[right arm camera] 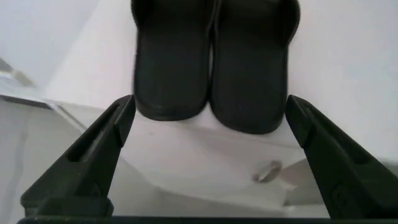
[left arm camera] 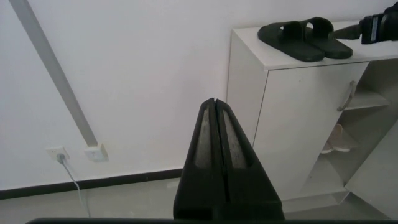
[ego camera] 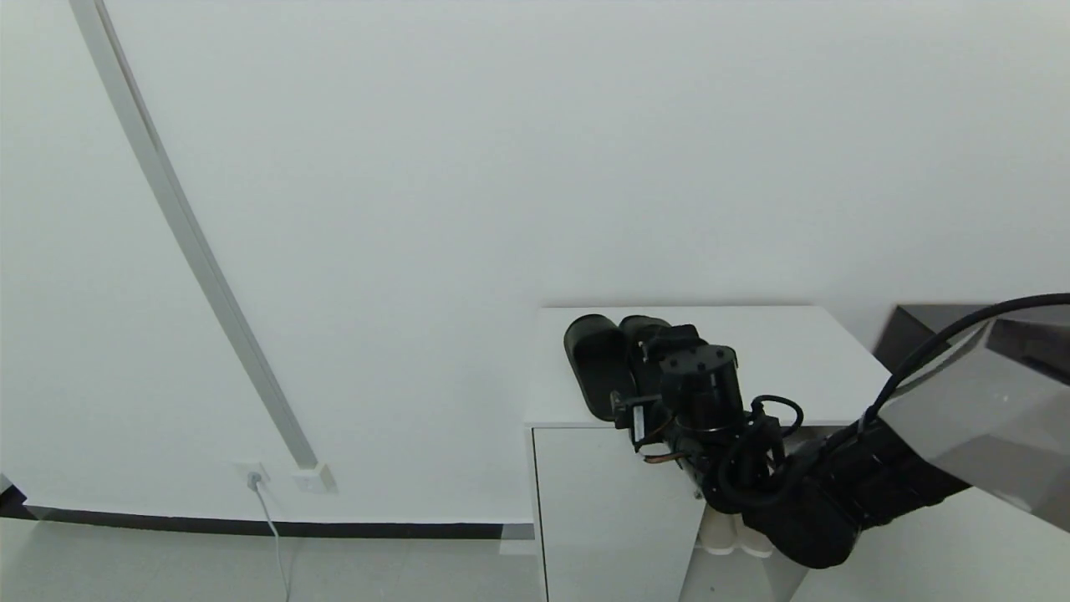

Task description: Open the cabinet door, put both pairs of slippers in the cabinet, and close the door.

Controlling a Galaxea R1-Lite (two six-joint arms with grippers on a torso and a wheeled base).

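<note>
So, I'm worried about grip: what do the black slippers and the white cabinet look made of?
Black slide slippers: probably moulded rubber or foam, matte, rounded seamless edges. White box-shaped cabinet: likely laminated board, smooth, flat panels with sharp edges; uncertain.

Bright even light, soft faint shadows, head view edges bowed

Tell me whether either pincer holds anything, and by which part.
Nothing is held. The right pincer stands open before the black slippers on the cabinet; the left pincer is shut on nothing.
</note>
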